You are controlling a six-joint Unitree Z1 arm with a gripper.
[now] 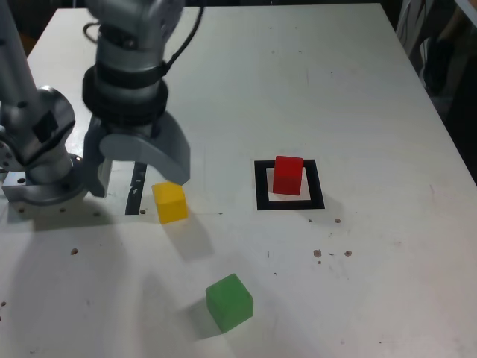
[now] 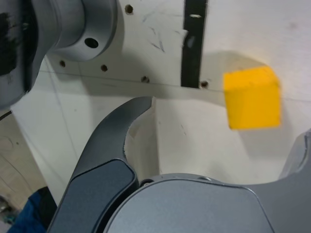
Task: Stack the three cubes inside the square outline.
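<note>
The red cube [image 1: 288,175] stands inside the square outline [image 1: 261,186], right of centre in the exterior view. On the bare table sits the yellow cube [image 1: 170,202] [image 2: 252,97], and the green cube [image 1: 229,302] lies nearer the front edge. My gripper [image 1: 134,173] [image 2: 218,133] hangs open and empty, above and to the exterior view's left of the yellow cube. One finger [image 1: 175,160] is higher up, off that cube's front right side. In the wrist view the yellow cube lies near the wide-spread fingers, not held.
A thin black strip [image 1: 136,190] [image 2: 193,43] is taped to the table beside the yellow cube. The arm's grey base [image 1: 37,156] is bolted at the exterior view's left edge. The white table [image 1: 373,283] has small dark specks.
</note>
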